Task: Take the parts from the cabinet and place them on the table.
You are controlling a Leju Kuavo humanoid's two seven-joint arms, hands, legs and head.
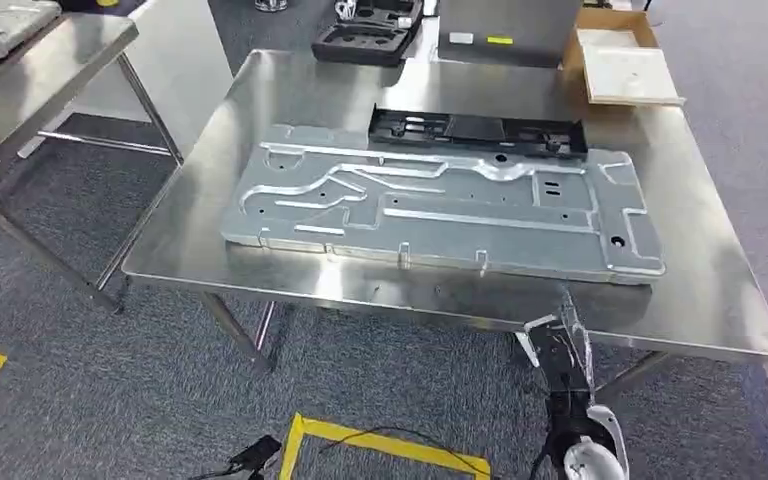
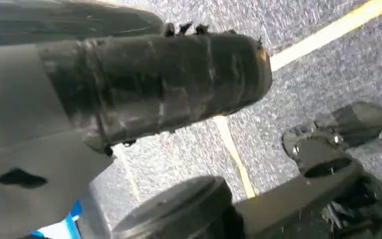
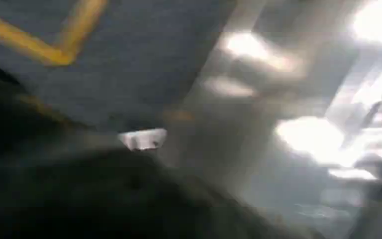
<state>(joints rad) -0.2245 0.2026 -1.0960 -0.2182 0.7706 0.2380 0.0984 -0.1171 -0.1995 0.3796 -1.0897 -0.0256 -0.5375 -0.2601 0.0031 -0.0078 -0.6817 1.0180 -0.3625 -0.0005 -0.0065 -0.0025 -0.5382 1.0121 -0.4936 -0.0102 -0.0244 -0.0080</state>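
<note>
1. Two parts on the table (image 1: 260, 90): a wide grey metal panel (image 1: 440, 205) and a long black plastic strip (image 1: 480, 130).
2. Grey metal panel: flat across the middle of the table, long side parallel to the table's near edge, stopping a little short of that edge.
3. Black plastic strip: farther in on the table, just behind the panel and along its far edge; touching or only close, cannot tell.
4. Right robot hand (image 1: 552, 338): at the table's near edge, toward the table's right half, on an arm rising from the bottom of the head view. Fingertips past the table's rim, close to the panel's near edge. Touching neither part. Fingers too small in the head view and too blurred in the wrist view to tell how far spread or whether anything is held.
5. Left robot hand (image 2: 154, 84): hanging over the grey carpet floor (image 2: 328, 64), away from the table and both parts. Thick dark thumb lying close beside the darker fingers; open or closed, cannot tell; nothing seen in it.
6. Beyond the table's far edge: a black foam-lined case (image 1: 365, 35); at the table's far right corner, a cardboard box (image 1: 615, 60).
7. Left of the table: a second steel table (image 1: 40, 70).
8. On the floor in front of the table: yellow tape lines (image 1: 380, 438).
</note>
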